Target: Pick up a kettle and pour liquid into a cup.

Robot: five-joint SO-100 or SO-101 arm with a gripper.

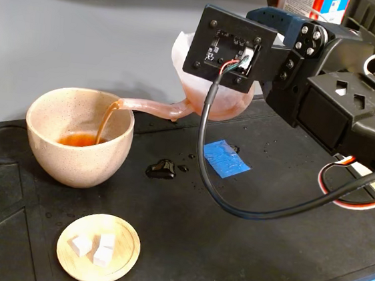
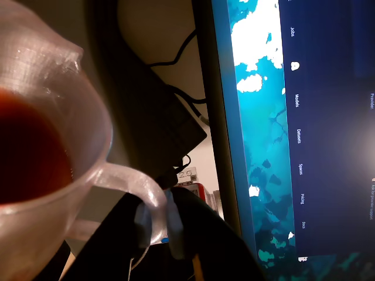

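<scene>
The translucent pinkish kettle [image 1: 182, 54] hangs tilted over the black mat, its long spout [image 1: 152, 108] reaching the rim of the beige speckled cup [image 1: 73, 157] at the left. A thin reddish stream of liquid [image 1: 106, 122] runs from the spout into the cup, where a pool of it lies. In the fixed view the wrist camera plate [image 1: 232, 48] hides my fingers. In the wrist view my gripper [image 2: 158, 227] is shut on the loop handle [image 2: 137, 186] of the kettle [image 2: 55, 88], and dark red liquid [image 2: 26, 155] shows inside it.
A dark glossy puddle [image 1: 161, 169] and small drops lie on the mat [image 1: 242, 254] right of the cup. A blue patch [image 1: 224, 159] lies under the arm. A wooden dish [image 1: 125, 258] with white cubes sits in front. A lit monitor [image 2: 293, 140] fills the wrist view's right.
</scene>
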